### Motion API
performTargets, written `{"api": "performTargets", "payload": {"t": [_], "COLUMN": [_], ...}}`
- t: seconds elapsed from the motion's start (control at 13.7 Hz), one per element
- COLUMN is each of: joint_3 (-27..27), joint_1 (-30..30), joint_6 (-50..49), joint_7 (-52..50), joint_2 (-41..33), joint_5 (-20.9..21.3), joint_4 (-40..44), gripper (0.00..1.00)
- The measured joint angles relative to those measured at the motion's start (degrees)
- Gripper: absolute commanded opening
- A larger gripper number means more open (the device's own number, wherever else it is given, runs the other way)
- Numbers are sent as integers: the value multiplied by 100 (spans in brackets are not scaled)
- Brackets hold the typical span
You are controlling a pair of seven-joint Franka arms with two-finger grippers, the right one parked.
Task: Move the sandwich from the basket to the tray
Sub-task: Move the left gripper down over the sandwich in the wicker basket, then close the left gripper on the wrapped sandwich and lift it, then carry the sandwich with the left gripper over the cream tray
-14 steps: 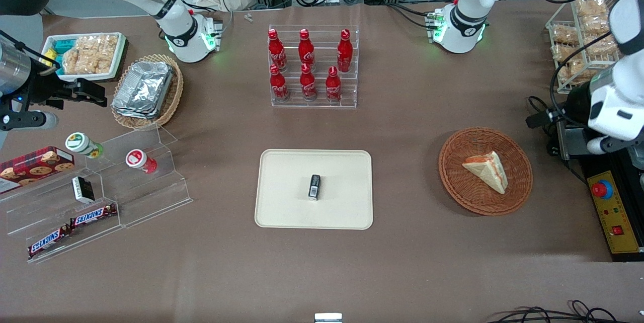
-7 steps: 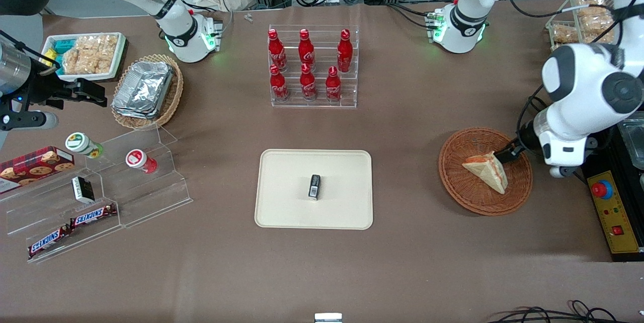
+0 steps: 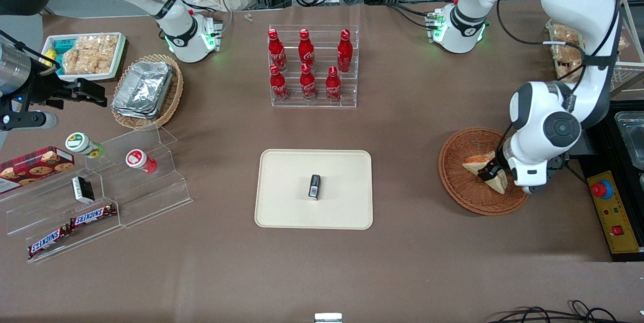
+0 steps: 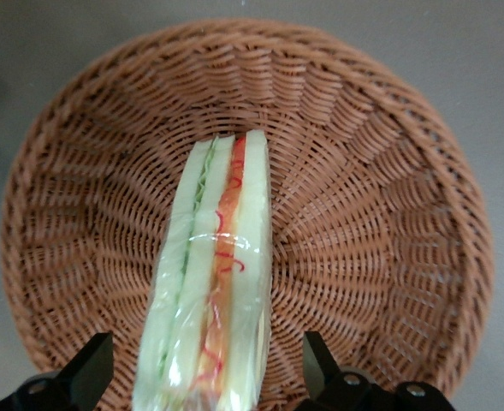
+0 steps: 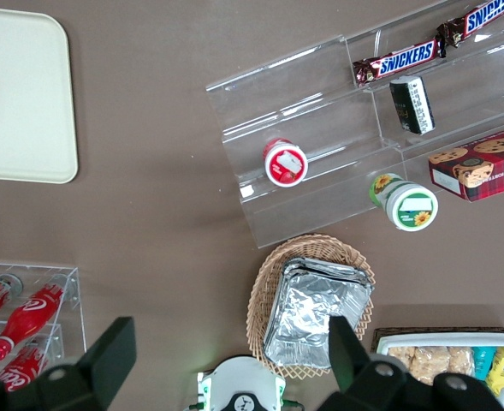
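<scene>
Brown surface (image 3: 412, 127): sandwich (image 4: 210, 282) in basket (image 4: 380, 171), on edge. End effector (image 4: 207, 381) directly above, released, fingers (image 4: 89, 370) straddling wedge across its long axis. Tray (image 3: 282, 172) well apart, toward parked arm's end.

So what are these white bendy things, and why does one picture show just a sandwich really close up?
Those are robot arms. One picture looks down on the whole table. The close-up comes from a camera on the working arm's wrist, and another from the resting arm's wrist. The working arm's gripper is above the brown wicker basket, its jaws open over the sandwich, not squeezing it yet. The sandwich is meant to go onto the cream tray in the middle of the table, where a small black box already sits. Red bottles stand in a clear rack farther from the camera, with snacks toward the resting arm's end.
</scene>
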Motion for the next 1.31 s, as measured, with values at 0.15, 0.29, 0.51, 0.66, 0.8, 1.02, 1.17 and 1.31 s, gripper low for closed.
{"api": "performTargets", "payload": {"t": [0.15,0.29,0.51,0.66,0.8,1.02,1.17,1.31], "joint_3": [12,29,43,50,53,-98,-452,-821], "joint_1": [1,3,22,53,71,20,-22,-83], "joint_6": [66,117,172,163,-133,-1422,-2075,-2240], "joint_7": [-6,-11,-13,-13,70,1116,2442,3581], "joint_2": [115,138,137,101,-113,-845,-1300,-1540], "joint_5": [14,104,179,282,341,336,76,-318], "joint_4": [-25,-83,-132,-131,-88,216,358,410], "gripper": [79,36,0,0,0,0,0,0]}}
